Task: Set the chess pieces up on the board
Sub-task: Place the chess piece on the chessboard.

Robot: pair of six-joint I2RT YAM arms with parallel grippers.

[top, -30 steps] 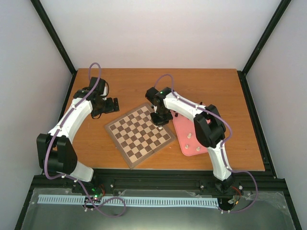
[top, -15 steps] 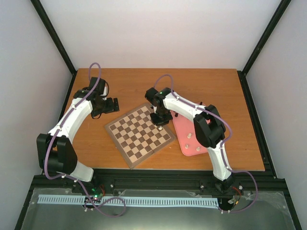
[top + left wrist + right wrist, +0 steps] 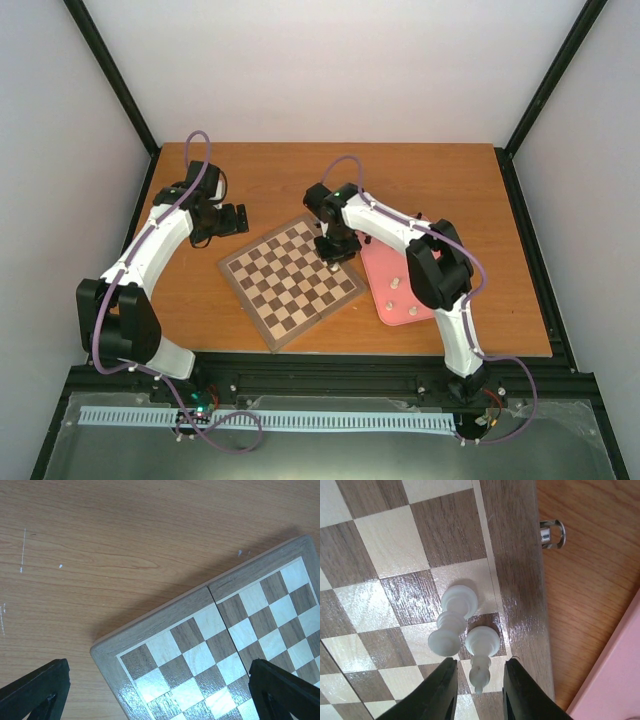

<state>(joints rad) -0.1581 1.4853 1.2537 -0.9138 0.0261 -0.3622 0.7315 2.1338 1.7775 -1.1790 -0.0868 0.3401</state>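
The right hand [image 3: 481,664] is held over the board [image 3: 515,580] at its right edge, fingers parted, nothing clamped. The smaller white piece [image 3: 483,645] is stood upright between them, the taller white piece [image 3: 451,622] just beside. The left hand [image 3: 160,695] is spread wide, farther off. Withdrawal along the piece's upright axis is indicated.

Robotics lab cell, white walls [image 3: 350,60], black frame posts [image 3: 110,75], two robot arms [image 3: 150,250], wooden table [image 3: 270,170]

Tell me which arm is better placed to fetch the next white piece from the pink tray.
Right. The right pincer sits at the board edge beside the pink tray, above two white pieces; the left pincer hovers off the board's opposite side.
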